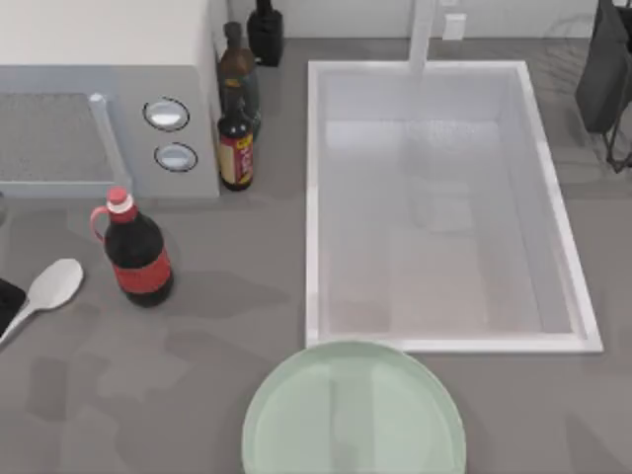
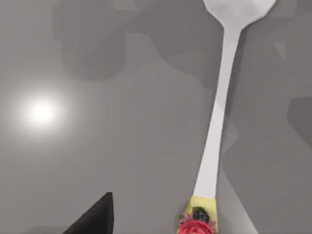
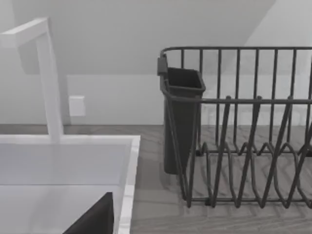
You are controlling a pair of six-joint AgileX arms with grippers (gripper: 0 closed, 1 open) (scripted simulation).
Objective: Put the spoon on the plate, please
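The white spoon [image 1: 51,288] lies flat on the grey counter at the far left, bowl toward the cola bottle, handle running to the lower left. In the left wrist view the spoon [image 2: 219,97] has a yellow and red decorated handle end. My left gripper [image 1: 8,301] hovers at the left edge just above the handle. It is open, with one dark finger [image 2: 97,219] apart from the handle and nothing held. The pale mint-green plate [image 1: 296,415] sits at the front centre, bare. My right gripper [image 1: 604,69] is parked at the back right, open, one finger [image 3: 95,220] showing.
A cola bottle [image 1: 138,259] stands just right of the spoon. Behind it are a microwave [image 1: 99,109] and dark sauce bottles [image 1: 235,148]. A white sink [image 1: 314,247] with a faucet [image 3: 46,73] fills the centre right. A dish rack [image 3: 243,131] stands beyond it.
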